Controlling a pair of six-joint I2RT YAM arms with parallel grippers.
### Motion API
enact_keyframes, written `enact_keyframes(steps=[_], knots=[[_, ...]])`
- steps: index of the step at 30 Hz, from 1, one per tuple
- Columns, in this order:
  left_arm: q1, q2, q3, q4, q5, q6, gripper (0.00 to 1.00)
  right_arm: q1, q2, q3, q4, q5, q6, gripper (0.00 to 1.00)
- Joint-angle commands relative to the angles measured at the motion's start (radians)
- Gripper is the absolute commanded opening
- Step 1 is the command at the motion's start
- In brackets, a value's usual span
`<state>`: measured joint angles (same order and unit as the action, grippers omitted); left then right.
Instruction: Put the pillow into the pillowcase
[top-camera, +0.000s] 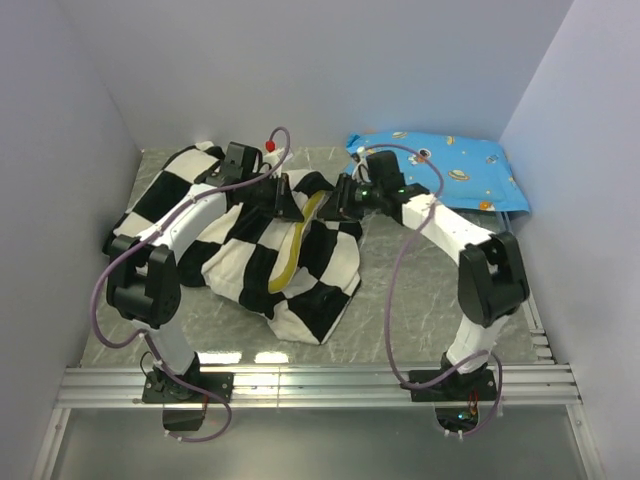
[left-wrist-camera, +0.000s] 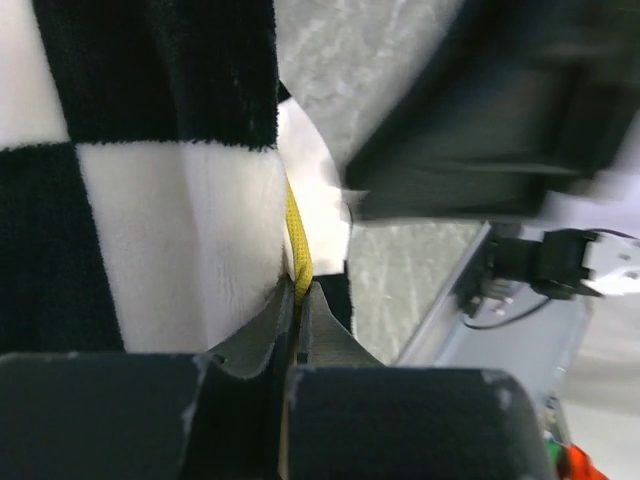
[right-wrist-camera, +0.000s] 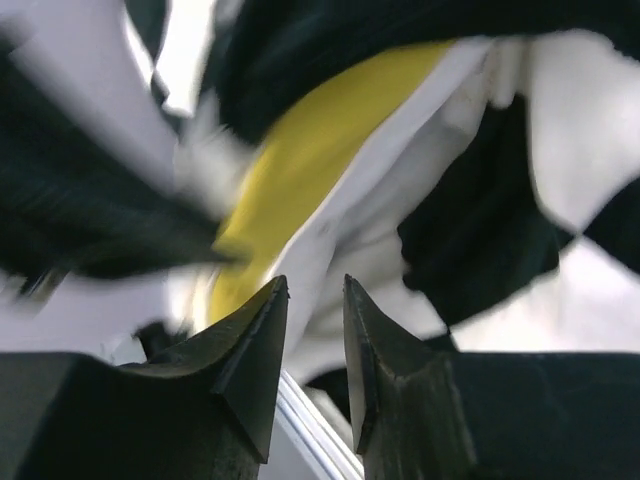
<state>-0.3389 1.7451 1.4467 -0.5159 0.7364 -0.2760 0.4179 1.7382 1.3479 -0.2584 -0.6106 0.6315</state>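
Note:
The black and white checkerboard pillowcase (top-camera: 310, 290) lies crumpled in the middle of the table. A yellow strip of edging shows at its open mouth; the pillow is not inside. My left gripper (top-camera: 290, 207) is at the far end of that strip. In the left wrist view it (left-wrist-camera: 300, 287) is shut on the pillowcase's yellow edging (left-wrist-camera: 294, 225), with white pillowcase plush (left-wrist-camera: 170, 220) against the left finger. My right gripper (top-camera: 338, 200) hovers just right of it. Its jaws (right-wrist-camera: 315, 285) stand narrowly open and hold nothing, facing the pillowcase's yellow edging and folds (right-wrist-camera: 480, 230).
A blue cartoon-print pillow (top-camera: 440, 165) lies at the back right against the wall. A metal rail (top-camera: 320, 380) runs along the near edge by the arm bases. Walls close in the table on three sides. The two grippers are very close together.

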Motion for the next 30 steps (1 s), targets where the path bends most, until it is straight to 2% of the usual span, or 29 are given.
enact_keyframes(steps=[1, 5, 7, 9, 14, 18, 22, 26, 27, 28, 29, 30], knots=[[0.026, -0.041, -0.003, 0.088, 0.175, -0.063, 0.00, -0.007, 0.112, -0.042, 0.160, 0.095, 0.169, 0.37], [0.029, -0.033, 0.000, 0.108, 0.221, -0.080, 0.00, 0.019, 0.133, -0.118, 0.312, 0.152, 0.263, 0.43], [0.031, -0.026, 0.006, 0.103, 0.251, -0.081, 0.00, 0.033, 0.147, -0.113, 0.364, 0.181, 0.272, 0.50], [0.032, -0.021, 0.001, 0.097, 0.270, -0.080, 0.00, 0.045, 0.182, -0.083, 0.404, 0.209, 0.295, 0.51], [0.035, -0.033, -0.019, 0.085, 0.284, -0.066, 0.00, 0.074, 0.245, -0.006, 0.392, 0.267, 0.329, 0.54], [0.035, -0.039, -0.035, 0.089, 0.299, -0.072, 0.00, 0.097, 0.285, 0.037, 0.311, 0.357, 0.326, 0.57], [0.037, -0.052, -0.046, 0.090, 0.299, -0.072, 0.00, 0.102, 0.354, 0.088, 0.222, 0.417, 0.321, 0.56], [0.047, -0.058, -0.054, 0.067, 0.285, -0.051, 0.00, 0.091, 0.362, 0.077, 0.191, 0.436, 0.281, 0.43], [0.052, -0.058, -0.057, 0.051, 0.281, -0.039, 0.00, 0.088, 0.362, 0.071, 0.199, 0.425, 0.275, 0.33], [0.061, -0.056, -0.057, 0.041, 0.282, -0.031, 0.00, 0.084, 0.360, 0.069, 0.196, 0.422, 0.263, 0.29], [0.067, -0.049, -0.057, 0.027, 0.281, -0.022, 0.00, 0.076, 0.359, 0.071, 0.191, 0.419, 0.229, 0.14], [0.074, -0.050, -0.058, -0.001, 0.273, -0.002, 0.00, 0.068, 0.354, 0.069, 0.197, 0.407, 0.206, 0.05]])
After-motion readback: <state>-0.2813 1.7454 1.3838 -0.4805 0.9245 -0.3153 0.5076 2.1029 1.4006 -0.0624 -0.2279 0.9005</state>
